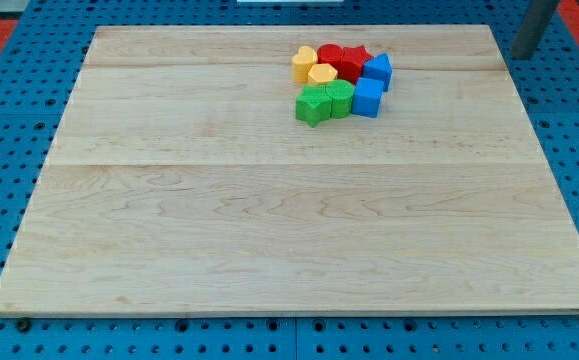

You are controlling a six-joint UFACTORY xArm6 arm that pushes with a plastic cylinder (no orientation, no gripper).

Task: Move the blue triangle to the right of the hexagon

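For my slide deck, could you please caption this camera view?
Eight coloured blocks cluster near the wooden board's top edge; my tip waits off the board at the view's top right.

Before me sit two yellow blocks [312,67], two red blocks [342,60], two green blocks [325,102] and two blue blocks [372,84] on a pale wooden board [269,220], over a blue pegboard table [9,90].

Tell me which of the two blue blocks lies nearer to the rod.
The upper blue block, beside the red blocks; the other blue block sits below it, farther from my tip at the view's top right.
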